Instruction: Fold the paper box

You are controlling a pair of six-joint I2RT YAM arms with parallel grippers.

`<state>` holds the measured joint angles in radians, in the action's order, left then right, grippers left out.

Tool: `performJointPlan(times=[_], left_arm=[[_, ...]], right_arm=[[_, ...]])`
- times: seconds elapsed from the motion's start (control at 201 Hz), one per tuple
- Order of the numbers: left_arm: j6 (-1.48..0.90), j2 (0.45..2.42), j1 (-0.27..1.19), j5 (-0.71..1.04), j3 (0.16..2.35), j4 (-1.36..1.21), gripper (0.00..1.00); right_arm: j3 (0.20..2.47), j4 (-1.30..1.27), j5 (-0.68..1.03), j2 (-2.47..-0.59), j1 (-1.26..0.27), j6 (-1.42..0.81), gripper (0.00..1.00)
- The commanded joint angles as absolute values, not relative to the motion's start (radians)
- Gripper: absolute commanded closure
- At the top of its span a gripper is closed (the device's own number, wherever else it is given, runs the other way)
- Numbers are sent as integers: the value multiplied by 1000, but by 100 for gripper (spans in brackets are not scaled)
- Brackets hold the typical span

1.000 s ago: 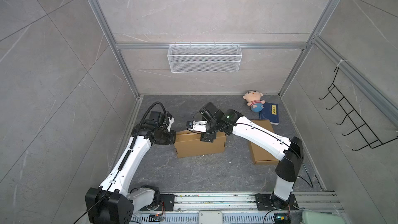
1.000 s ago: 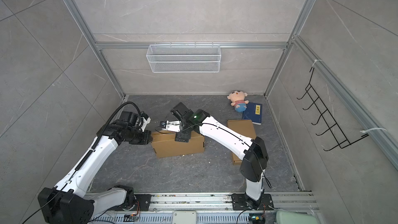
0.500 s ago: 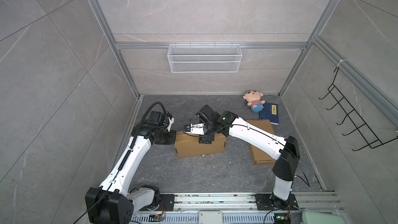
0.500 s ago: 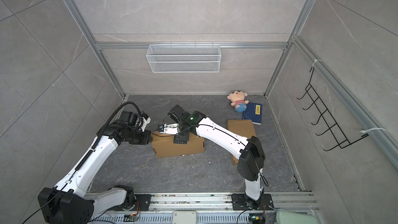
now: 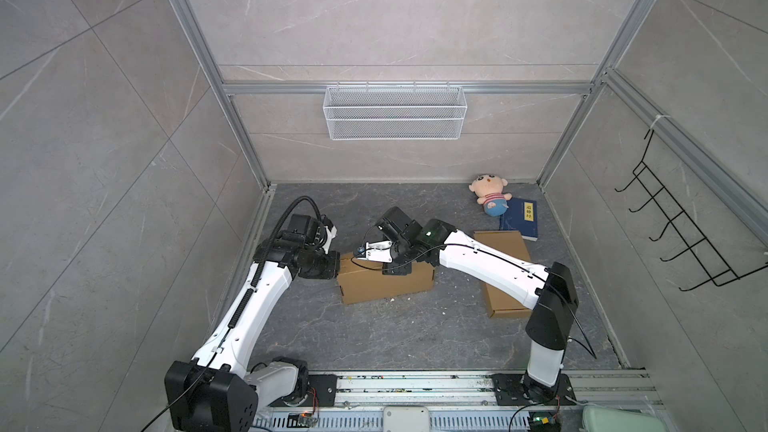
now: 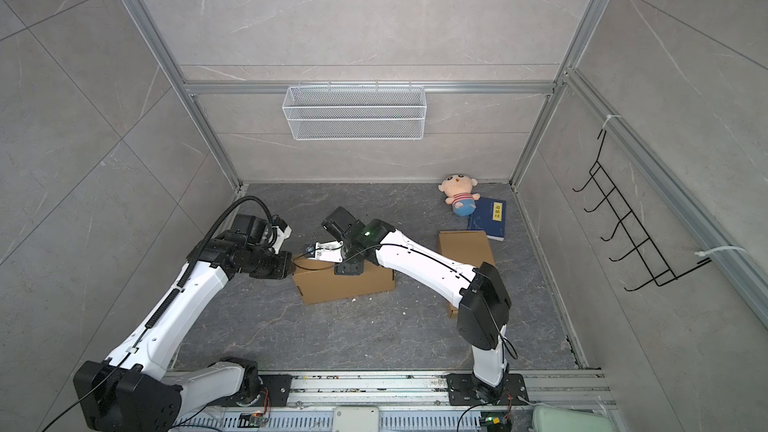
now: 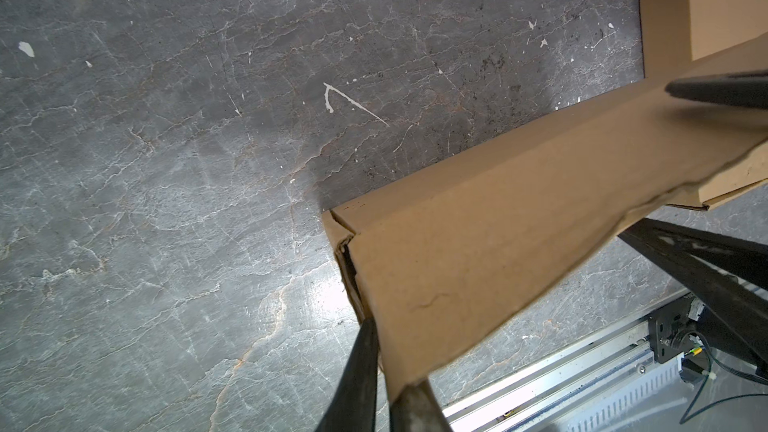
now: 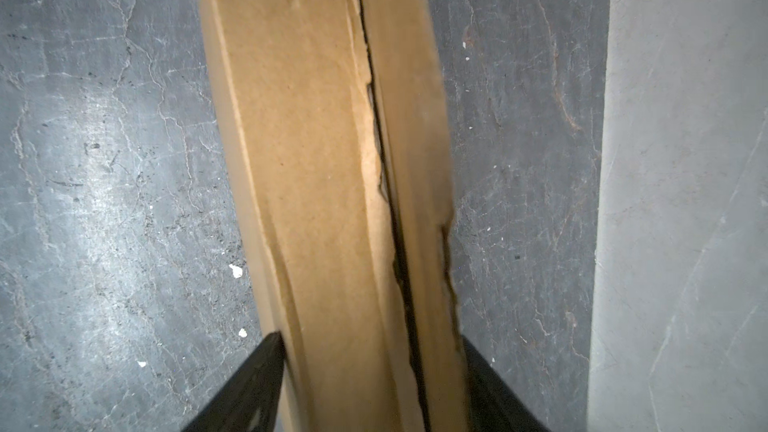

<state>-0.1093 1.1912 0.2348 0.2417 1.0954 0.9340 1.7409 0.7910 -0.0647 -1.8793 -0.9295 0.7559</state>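
Observation:
The paper box [image 5: 386,282] [image 6: 345,282], brown cardboard, stands on the dark floor in both top views. My left gripper [image 5: 336,265] [image 6: 291,265] is at its left end. In the left wrist view this gripper [image 7: 384,371] is shut, its fingers [image 7: 359,367] pinching the edge of a cardboard panel [image 7: 478,243]. My right gripper [image 5: 397,270] [image 6: 349,268] reaches down onto the box's top. In the right wrist view it [image 8: 372,367] straddles the box [image 8: 316,160], both fingers against the cardboard. A dark seam [image 8: 382,160] runs along the box between them.
A flat folded carton [image 5: 505,272] [image 6: 465,251] lies right of the box, partly under my right arm. A blue book [image 5: 519,218] and a plush doll [image 5: 490,195] sit at the back right. A wire basket [image 5: 395,112] hangs on the back wall, a hook rack [image 5: 681,234] on the right wall.
My right gripper has moved slightly down over the box's top and its jaws have closed in onto the cardboard. The left arm has stayed put.

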Motion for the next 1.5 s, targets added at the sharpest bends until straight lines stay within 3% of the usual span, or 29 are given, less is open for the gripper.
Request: performJointPlan(times=[0.0, 0.333, 0.692, 0.951, 1.19, 1.498], left_arm=[[-92, 1190, 234, 265, 1102, 959, 88], [-97, 1167, 234, 299, 1125, 963, 80], [-147, 1079, 151, 490, 1178, 942, 54], [-376, 1063, -7, 730, 1075, 720, 50], [-484, 1130, -48, 757, 1000, 583, 46], [-482, 1188, -48, 779, 964, 542, 49]], right_arm=[[1723, 767, -79, -1872, -933, 757, 40], [1694, 744, -85, -1869, -933, 734, 48], [1661, 720, -96, -1858, -933, 712, 51], [1631, 704, -102, -1841, -933, 700, 52], [1628, 701, -89, -1835, -933, 686, 53], [1628, 701, -83, -1841, -941, 680, 54]])
